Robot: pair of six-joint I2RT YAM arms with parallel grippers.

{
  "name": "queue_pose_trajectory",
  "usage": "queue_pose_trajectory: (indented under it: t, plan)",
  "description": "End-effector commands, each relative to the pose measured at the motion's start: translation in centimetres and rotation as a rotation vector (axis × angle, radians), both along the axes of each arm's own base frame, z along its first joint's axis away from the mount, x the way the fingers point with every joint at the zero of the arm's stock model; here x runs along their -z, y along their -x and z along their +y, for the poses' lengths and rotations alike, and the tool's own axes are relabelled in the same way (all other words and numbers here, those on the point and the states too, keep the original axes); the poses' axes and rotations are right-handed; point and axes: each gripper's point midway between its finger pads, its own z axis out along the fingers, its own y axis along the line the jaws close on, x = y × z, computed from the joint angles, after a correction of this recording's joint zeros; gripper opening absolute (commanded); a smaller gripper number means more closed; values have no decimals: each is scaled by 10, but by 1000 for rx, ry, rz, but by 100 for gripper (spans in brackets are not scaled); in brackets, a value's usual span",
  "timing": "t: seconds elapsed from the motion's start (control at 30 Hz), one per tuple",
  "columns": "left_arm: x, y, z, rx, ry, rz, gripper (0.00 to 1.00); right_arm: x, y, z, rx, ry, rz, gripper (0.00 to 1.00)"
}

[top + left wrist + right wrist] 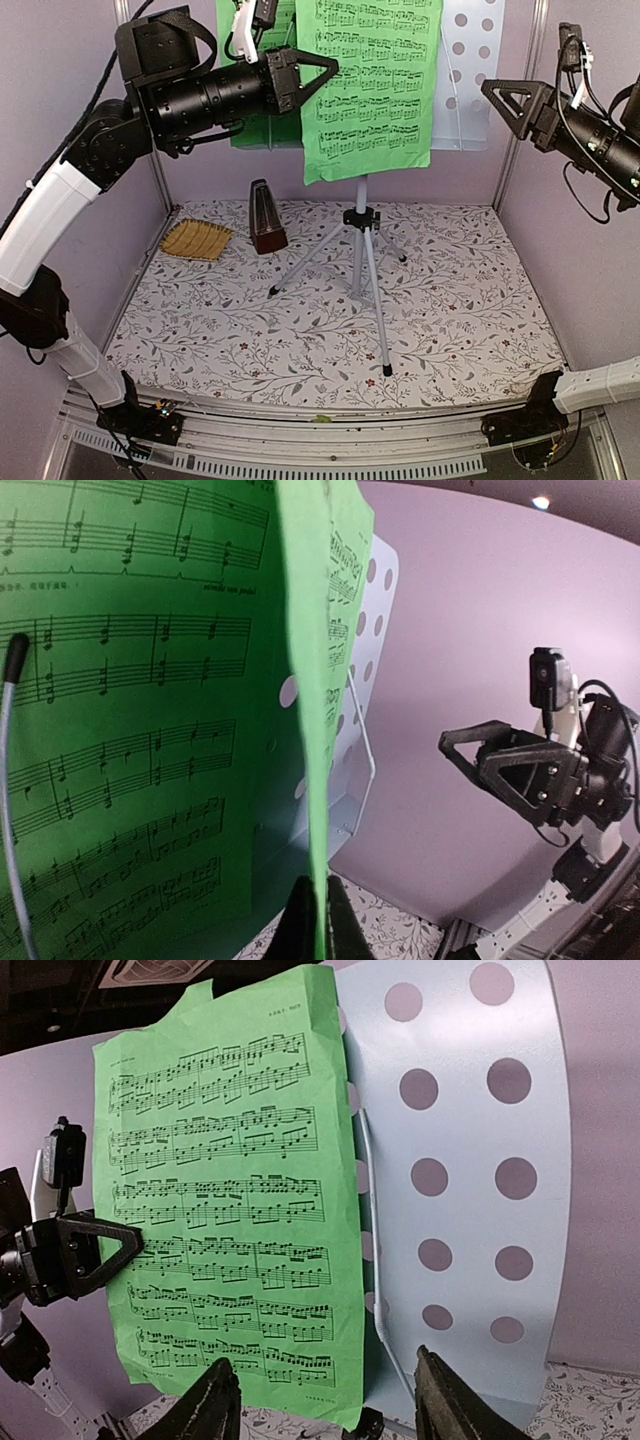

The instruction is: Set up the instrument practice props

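Observation:
The green sheet-music booklet (370,85) hangs open in front of the pale blue perforated music stand (470,70), which stands on silver tripod legs (365,265). My left gripper (325,72) is shut on the edge of a loose green page (322,680), seen edge-on between its fingers (298,920). My right gripper (500,100) hovers open to the right of the stand and touches nothing. In its wrist view the page (230,1210) and the stand (470,1160) lie beyond its spread fingertips (215,1400). The dark reddish-brown metronome (265,215) stands upright on the table, left of the tripod.
A tan woven straw mat (197,240) lies at the back left of the floral table cover (450,320). Purple walls close in the back and both sides. One tripod leg reaches forward nearly to the table's front edge.

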Motion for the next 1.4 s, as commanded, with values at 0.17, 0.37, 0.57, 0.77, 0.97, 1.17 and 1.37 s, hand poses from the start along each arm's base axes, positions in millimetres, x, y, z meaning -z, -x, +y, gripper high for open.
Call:
queue_pose_trajectory:
  t: [0.17, 0.37, 0.57, 0.77, 0.97, 1.17, 1.37]
  plan:
    - [-25, -8, 12, -71, 13, -91, 0, -16, -26, 15, -265, 44, 13, 58]
    - [-34, -9, 13, -84, 17, -134, 0, -19, -39, 16, -344, 1, 62, 49]
    - [-37, -11, 8, -87, 8, -169, 0, -15, -45, 24, -383, -20, 96, 42]
    - [-38, -13, 3, -91, 8, -185, 0, -12, -53, 28, -384, -36, 102, 35]
    - [-39, -15, 3, -101, 8, -196, 0, -10, -56, 29, -389, -44, 91, 28]
    - [-40, -16, 2, -108, 10, -208, 0, -7, -58, 30, -391, -47, 87, 23]
    - [-43, -17, 2, -113, 13, -226, 0, -3, -62, 33, -395, -55, 88, 20]
